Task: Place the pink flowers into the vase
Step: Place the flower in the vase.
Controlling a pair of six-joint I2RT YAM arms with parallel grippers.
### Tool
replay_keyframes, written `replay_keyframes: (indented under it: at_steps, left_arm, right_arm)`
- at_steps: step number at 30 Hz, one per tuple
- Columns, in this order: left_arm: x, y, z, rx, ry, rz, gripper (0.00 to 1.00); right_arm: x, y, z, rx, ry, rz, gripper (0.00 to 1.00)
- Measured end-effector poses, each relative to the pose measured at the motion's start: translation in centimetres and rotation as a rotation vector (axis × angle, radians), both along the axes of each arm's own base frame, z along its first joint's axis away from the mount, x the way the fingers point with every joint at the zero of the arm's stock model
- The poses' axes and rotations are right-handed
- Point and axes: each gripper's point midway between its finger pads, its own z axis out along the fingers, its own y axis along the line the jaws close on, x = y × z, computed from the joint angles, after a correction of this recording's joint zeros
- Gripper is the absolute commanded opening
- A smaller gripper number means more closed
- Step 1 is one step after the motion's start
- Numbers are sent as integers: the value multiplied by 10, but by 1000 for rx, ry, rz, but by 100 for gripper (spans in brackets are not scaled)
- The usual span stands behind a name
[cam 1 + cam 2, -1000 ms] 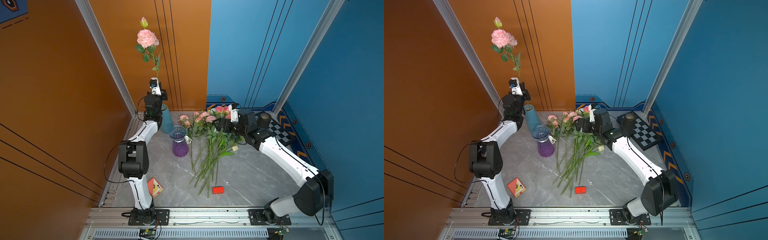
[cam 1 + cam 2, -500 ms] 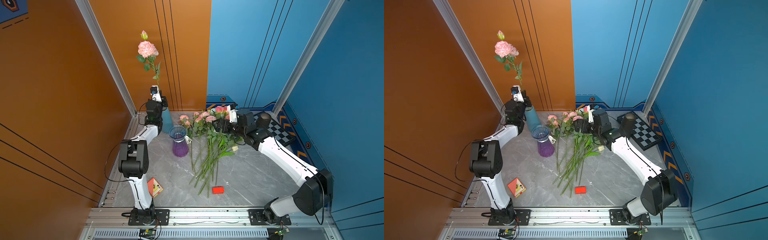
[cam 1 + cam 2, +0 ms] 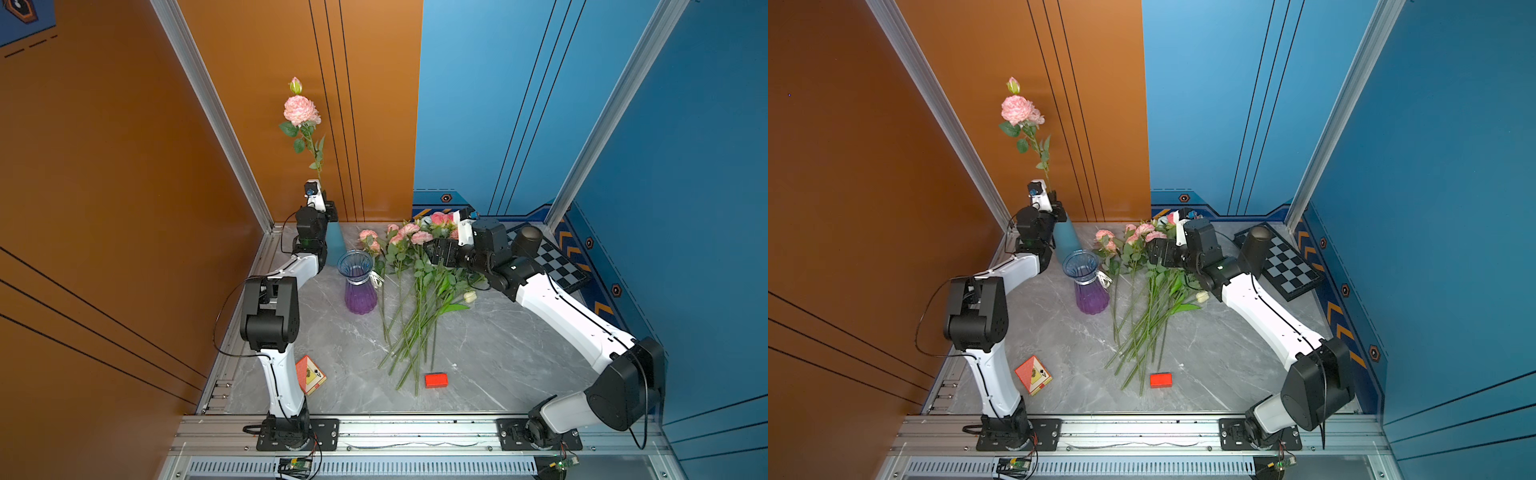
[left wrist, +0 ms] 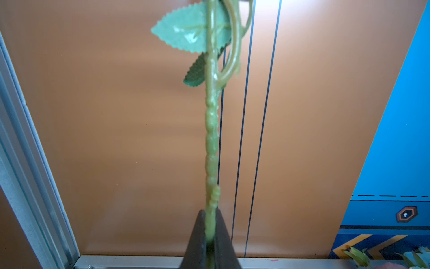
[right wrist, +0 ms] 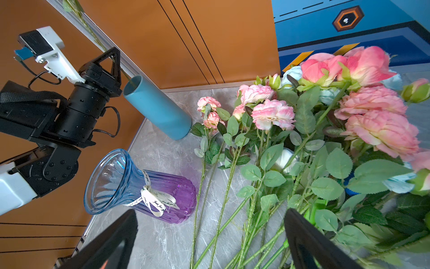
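Observation:
My left gripper (image 3: pixel 329 206) (image 4: pixel 210 215) is shut on the green stem (image 4: pixel 211 139) of one pink flower (image 3: pixel 300 110) (image 3: pixel 1019 110) and holds it upright by the orange wall. The stem's lower end dips into the mouth of a teal cylinder vase (image 5: pixel 160 109) (image 3: pixel 336 243). A blue-and-purple glass vase (image 3: pixel 359 286) (image 5: pixel 139 186) stands empty beside it. More pink flowers (image 3: pixel 409 239) (image 5: pixel 272 114) lie in a pile on the grey floor. My right gripper (image 3: pixel 432 251) (image 5: pixel 210 213) hovers open over their stems, holding nothing.
Pale blue flowers (image 5: pixel 292 72) and a white one (image 3: pixel 469 296) are mixed into the pile. A red block (image 3: pixel 436 380) lies at the stem ends and a card box (image 3: pixel 309 374) sits by the left arm's base. A chessboard (image 3: pixel 557 266) and a dark cylinder (image 3: pixel 528 239) sit back right.
The left gripper has moved down with the pink flower, whose head now sits lower against the orange wall. The right arm has stayed put.

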Motion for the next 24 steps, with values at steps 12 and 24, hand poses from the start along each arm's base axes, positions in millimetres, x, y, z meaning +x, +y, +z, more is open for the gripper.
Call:
replay_keyframes:
  at_steps: [12, 24]
  left_arm:
    - [-3, 0, -8, -7, 1, -2, 10]
    - [-4, -2, -16, -13, 22, -10, 22]
  right_arm:
    - [-2, 0, -9, -6, 17, 1, 100]
    - [-2, 0, -11, -8, 22, 1, 100]
